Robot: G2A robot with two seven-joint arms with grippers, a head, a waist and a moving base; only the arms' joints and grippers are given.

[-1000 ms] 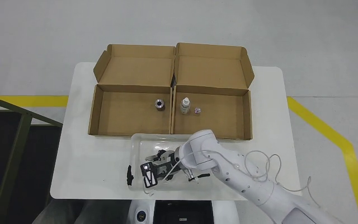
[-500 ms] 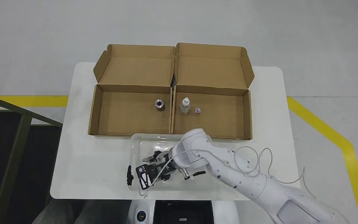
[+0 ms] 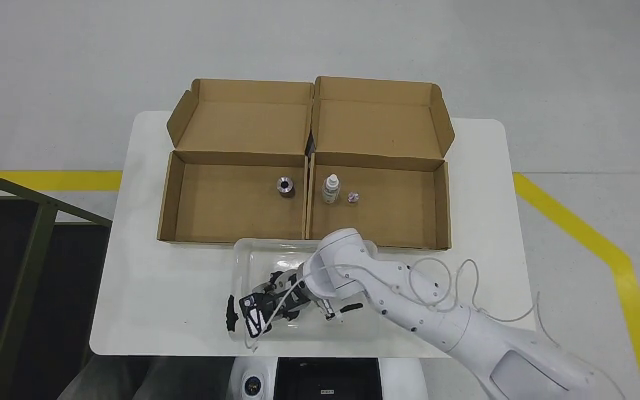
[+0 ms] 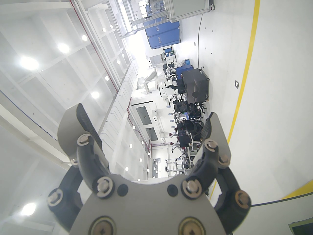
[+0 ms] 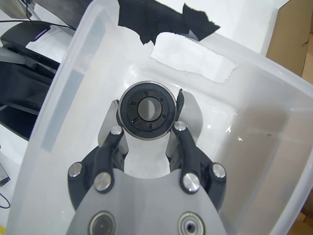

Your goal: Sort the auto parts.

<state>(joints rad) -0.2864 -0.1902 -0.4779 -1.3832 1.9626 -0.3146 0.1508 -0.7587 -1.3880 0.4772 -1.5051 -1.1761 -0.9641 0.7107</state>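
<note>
A round black bearing with a metal rim [image 5: 133, 123] sits low inside the clear plastic bin [image 5: 73, 50], near its left end. My right gripper [image 5: 147, 106] is closing on the bearing, one finger on each side. From above, the right gripper [image 3: 260, 312] is down in the bin [image 3: 243, 250], and the bearing is hidden under it. A small metal ring part [image 3: 284, 185] lies in the left cardboard box [image 3: 185, 200]. A white bottle-shaped part [image 3: 331, 188] and a tiny pink part [image 3: 352, 198] lie in the right box [image 3: 420, 205]. My left gripper [image 4: 145, 113] is open, away from the table.
A torn strip of black tape [image 5: 156, 23] hangs over the bin's end wall, also seen as the black tape [image 3: 230, 313] from above. Both box lids stand open toward the far side. A thin white cable [image 3: 470, 290] trails along the right arm.
My right gripper has shifted a little to the left inside the bin, toward its end wall. The parts in the boxes have not moved.
</note>
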